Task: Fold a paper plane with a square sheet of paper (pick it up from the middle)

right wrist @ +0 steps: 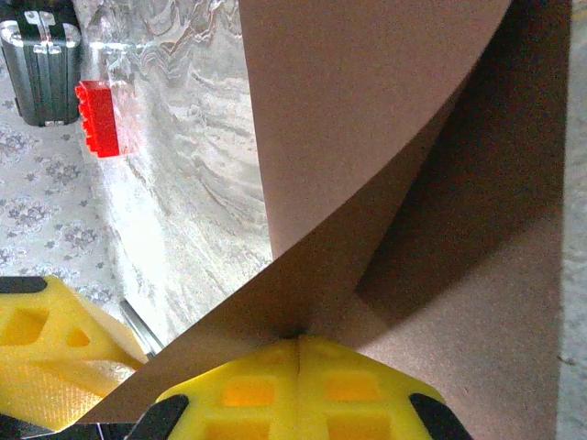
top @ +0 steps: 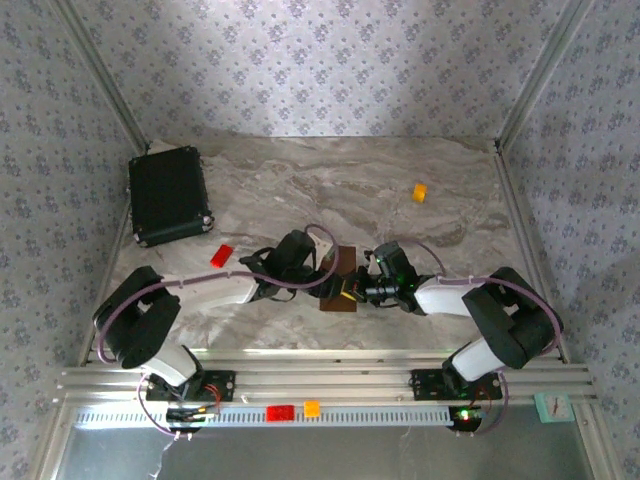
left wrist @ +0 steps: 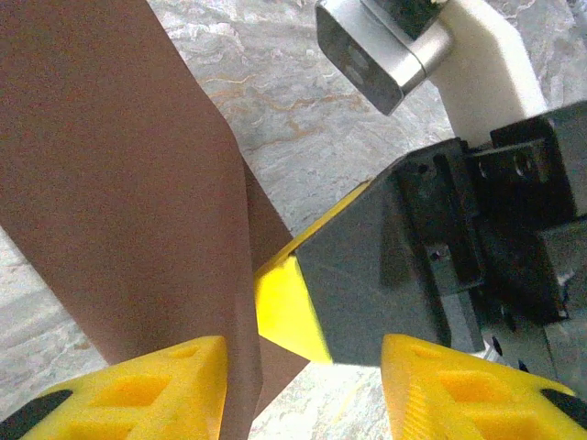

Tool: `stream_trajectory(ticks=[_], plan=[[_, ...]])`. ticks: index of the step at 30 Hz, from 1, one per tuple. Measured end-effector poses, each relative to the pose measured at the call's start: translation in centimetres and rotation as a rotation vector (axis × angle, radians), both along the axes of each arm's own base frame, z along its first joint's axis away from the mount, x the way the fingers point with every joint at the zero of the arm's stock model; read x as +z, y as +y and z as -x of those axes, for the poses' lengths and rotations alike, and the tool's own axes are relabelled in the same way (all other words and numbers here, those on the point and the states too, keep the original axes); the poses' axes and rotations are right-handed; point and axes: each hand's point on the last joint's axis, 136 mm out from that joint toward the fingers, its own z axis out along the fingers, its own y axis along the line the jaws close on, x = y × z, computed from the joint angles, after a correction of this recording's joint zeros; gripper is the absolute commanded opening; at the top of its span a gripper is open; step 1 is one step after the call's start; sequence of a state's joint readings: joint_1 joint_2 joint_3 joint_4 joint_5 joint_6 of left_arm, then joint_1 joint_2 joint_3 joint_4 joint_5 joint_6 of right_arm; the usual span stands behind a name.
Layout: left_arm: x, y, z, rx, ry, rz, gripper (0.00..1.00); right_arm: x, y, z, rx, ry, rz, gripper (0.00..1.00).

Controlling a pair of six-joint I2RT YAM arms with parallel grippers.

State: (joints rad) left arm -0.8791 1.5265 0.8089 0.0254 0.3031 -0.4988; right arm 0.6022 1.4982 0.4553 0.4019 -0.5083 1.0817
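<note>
- The sq sheet of paper point(top: 345, 262) was mid desk point(top: 300, 190), betw the 2 arms, bent up & part folded.
- The right end effector point(right wrist: 298, 344) had its fingers together, pinched on a fold of the paper.
- The left end effector point(left wrist: 303, 385) had its fingers apart; the paper was just beside one finger, not gripped.
- Step, I think: an early fold, no plane yet. Next, the left one needs a new hold to press the crease flat.
- Hard to tell: how many folds were made. The arms hid most of the paper from the top.

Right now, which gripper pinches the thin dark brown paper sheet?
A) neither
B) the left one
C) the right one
C: the right gripper has its yellow fingers shut on a fold of the dark brown paper sheet, while the left gripper stands with jaws apart.
</note>
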Motion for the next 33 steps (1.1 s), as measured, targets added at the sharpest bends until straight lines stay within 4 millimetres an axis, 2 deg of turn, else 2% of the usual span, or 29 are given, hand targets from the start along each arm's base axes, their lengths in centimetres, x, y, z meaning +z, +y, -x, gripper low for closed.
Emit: stream_trajectory(ticks=[11,17,20,30,33], plan=[[-0.5,0.4,0.1,-0.005,-0.012,-0.018,0.47,-0.1,-0.1,-0.1,-0.007,0.005,0.001,0.03],[-1.7,0.5,0.1,-0.013,0.000,-0.044,0.37,-0.1,-0.1,-0.1,-0.007,0.005,0.001,0.03],[-2.1,0.5,0.1,-0.014,0.003,-0.053,0.36,-0.1,-0.1,-0.1,-0.007,0.005,0.001,0.03],[-1.4,0.1,-0.6,-0.009,-0.017,-0.024,0.36,-0.1,-0.2,-0.2,-0.009,0.006,-0.001,0.03],[-1.4,0.2,-0.8,-0.003,-0.017,-0.024,0.32,-0.1,-0.2,-0.2,-0.008,0.006,-0.001,0.03]])
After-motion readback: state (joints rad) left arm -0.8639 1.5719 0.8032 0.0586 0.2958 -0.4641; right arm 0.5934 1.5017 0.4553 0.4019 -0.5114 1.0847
